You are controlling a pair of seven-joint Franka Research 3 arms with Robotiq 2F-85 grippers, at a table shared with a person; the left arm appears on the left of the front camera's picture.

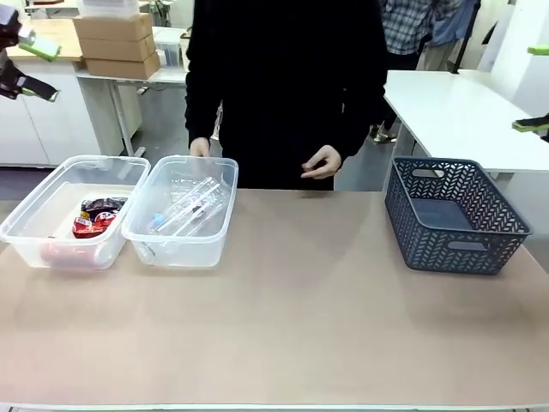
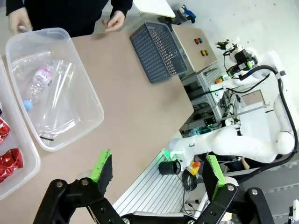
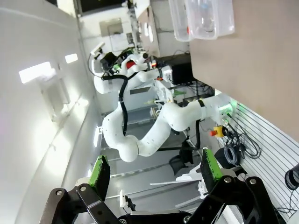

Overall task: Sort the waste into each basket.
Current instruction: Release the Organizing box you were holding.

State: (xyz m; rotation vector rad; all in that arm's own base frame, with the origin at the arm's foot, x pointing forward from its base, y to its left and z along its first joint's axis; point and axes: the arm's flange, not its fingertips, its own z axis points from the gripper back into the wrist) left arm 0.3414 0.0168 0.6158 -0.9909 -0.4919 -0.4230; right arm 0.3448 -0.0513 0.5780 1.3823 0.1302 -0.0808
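Note:
Two clear baskets stand side by side at the table's left. The left basket holds red-and-black waste. The right basket holds clear bottles. In the left wrist view the bottles lie in their basket, and red waste shows at the picture's left edge. My left gripper hangs open and empty, high above the table's left end. My right gripper is open and empty, high at the right. Both baskets appear far off in the right wrist view.
A dark grey lattice basket stands empty at the table's right. A person in black stands at the far edge, one hand by the right clear basket, the other hand near the middle.

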